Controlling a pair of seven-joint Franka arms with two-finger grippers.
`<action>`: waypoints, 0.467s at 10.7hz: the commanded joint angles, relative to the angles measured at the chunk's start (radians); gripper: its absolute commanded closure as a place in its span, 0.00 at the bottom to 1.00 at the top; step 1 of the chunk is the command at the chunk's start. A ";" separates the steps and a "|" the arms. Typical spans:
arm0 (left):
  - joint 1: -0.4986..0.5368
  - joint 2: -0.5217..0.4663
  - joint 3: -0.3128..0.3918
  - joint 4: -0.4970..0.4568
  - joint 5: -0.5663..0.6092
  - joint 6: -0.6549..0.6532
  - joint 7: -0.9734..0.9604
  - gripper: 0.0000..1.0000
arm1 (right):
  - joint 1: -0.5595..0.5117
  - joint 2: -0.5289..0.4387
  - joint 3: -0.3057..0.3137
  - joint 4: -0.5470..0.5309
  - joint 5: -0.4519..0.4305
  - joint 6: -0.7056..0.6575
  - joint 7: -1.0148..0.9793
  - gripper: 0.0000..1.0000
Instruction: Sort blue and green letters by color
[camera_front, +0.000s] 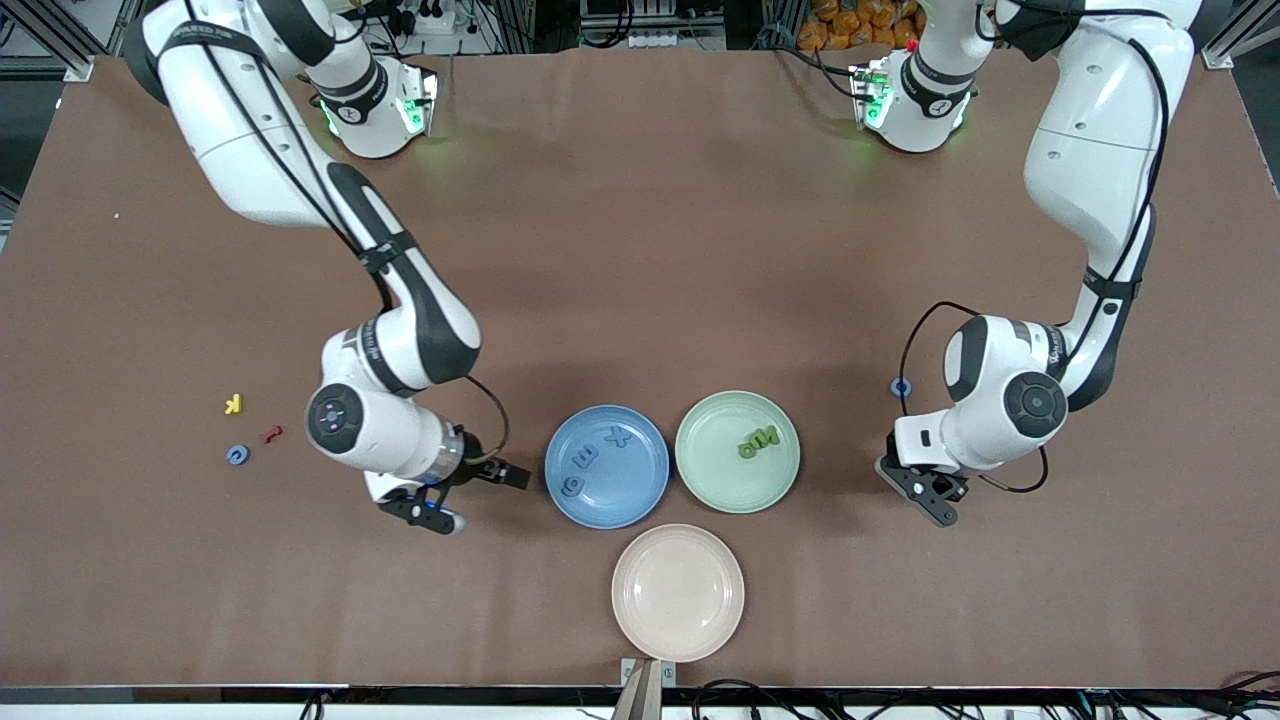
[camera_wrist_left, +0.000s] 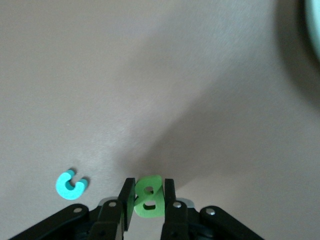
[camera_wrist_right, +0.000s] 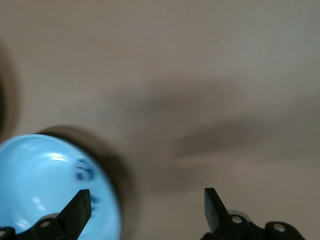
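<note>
The left gripper (camera_wrist_left: 148, 200) is clamped across the side edges of a small green plastic letter B (camera_wrist_left: 148, 197), held flat above bare table beside the pale green round plate (camera_front: 737, 452). The piece looks light, rigid and slick, so a centred pinch suits it. The right gripper (camera_wrist_right: 147, 205) stands with its fingers apart and empty beside the blue round plate (camera_wrist_right: 30, 180).

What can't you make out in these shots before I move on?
- Green letter in the left gripper: hidden by the fingers in the front view.
- Letters on the green plate: too small to read.
- Blue plate: blurred and cut off in the right wrist view.
- Right gripper: open, only its fingertips in frame.
</note>
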 joint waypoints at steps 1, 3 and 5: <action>-0.089 -0.047 0.016 0.018 0.021 -0.112 -0.231 1.00 | -0.087 -0.100 0.009 -0.086 -0.122 -0.120 -0.154 0.00; -0.147 -0.072 0.017 0.034 0.015 -0.168 -0.363 1.00 | -0.158 -0.111 0.013 -0.087 -0.236 -0.174 -0.241 0.00; -0.209 -0.074 0.016 0.051 0.013 -0.200 -0.513 1.00 | -0.221 -0.123 0.011 -0.103 -0.244 -0.193 -0.427 0.00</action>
